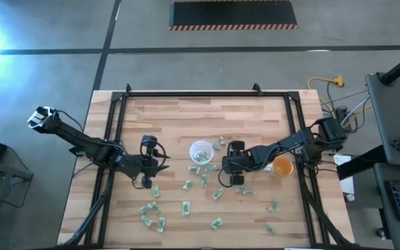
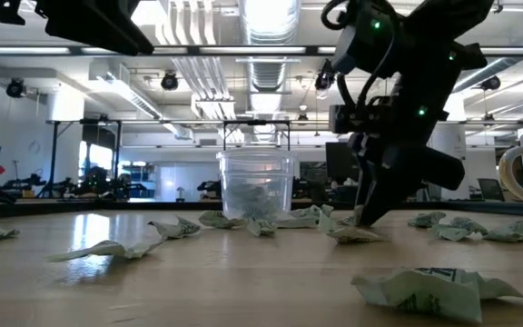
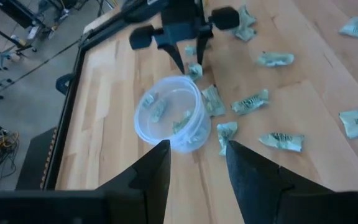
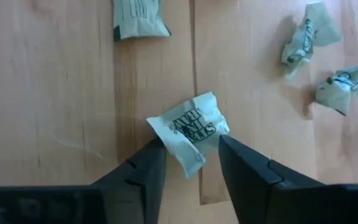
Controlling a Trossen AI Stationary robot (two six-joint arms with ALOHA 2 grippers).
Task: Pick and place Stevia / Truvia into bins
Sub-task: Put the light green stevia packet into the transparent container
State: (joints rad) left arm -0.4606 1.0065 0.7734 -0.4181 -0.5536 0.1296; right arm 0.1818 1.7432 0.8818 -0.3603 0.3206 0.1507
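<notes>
Crumpled green-and-white sweetener packets [image 1: 186, 207] lie scattered over the wooden table. The translucent cup [image 1: 200, 151] stands upright at mid-table with a few packets [image 3: 157, 109] inside. My right gripper [image 4: 191, 158] is low over the table, right of the cup, pointing steeply down. It is open, with one crumpled packet [image 4: 188, 129] lying on the wood between its fingertips. My left gripper [image 3: 197, 165] hovers open and empty left of the cup [image 3: 169, 118], aimed toward it. My right gripper comes at the crumpled packet from above, slanting. One finger [image 4: 148, 165] is at the packet's edge [image 4: 161, 142] and the other [image 4: 241, 165] is beside its opposite side. The packet lies flat on the table. I cannot tell whether either finger touches it.
An orange cup [image 1: 282, 167] stands just on the near side of my right arm. More packets lie around the translucent cup [image 3: 250, 101] and toward the near edge [image 1: 151, 219]. A black frame [image 1: 207, 94] borders the table's far and side edges.
</notes>
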